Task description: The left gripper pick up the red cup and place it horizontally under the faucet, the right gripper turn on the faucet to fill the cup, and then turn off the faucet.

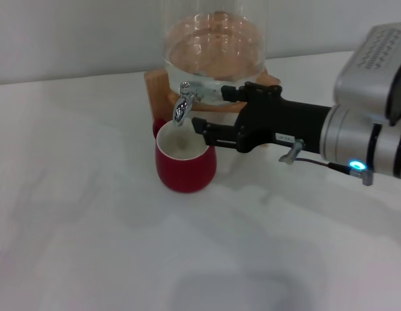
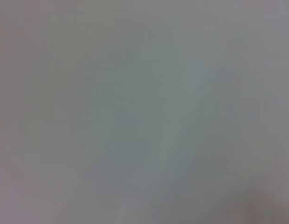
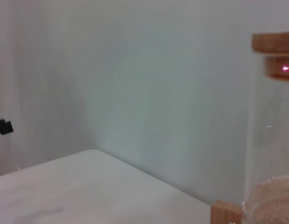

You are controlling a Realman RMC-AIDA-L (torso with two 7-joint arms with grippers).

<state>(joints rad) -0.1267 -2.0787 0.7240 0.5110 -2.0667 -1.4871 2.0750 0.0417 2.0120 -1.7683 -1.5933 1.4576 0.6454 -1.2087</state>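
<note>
The red cup [image 1: 185, 163] stands upright on the white table, directly below the faucet's spout, its white inside showing. The chrome faucet [image 1: 183, 107] sticks out of the glass jar's [image 1: 216, 52] base. My right gripper [image 1: 212, 109] reaches in from the right, just right of the faucet and above the cup's right rim. Its fingers are spread open with nothing between them; one fingertip [image 1: 199, 124] is near the cup's rim, the other lies against the jar's base. The left gripper is out of view; the left wrist view shows only a blank grey surface.
The jar rests on a wooden stand [image 1: 156, 85] at the back of the white table [image 1: 90, 214]. The right wrist view shows the jar's wooden lid [image 3: 275, 44], the wall, and a small black part [image 3: 2, 127] at the picture's edge.
</note>
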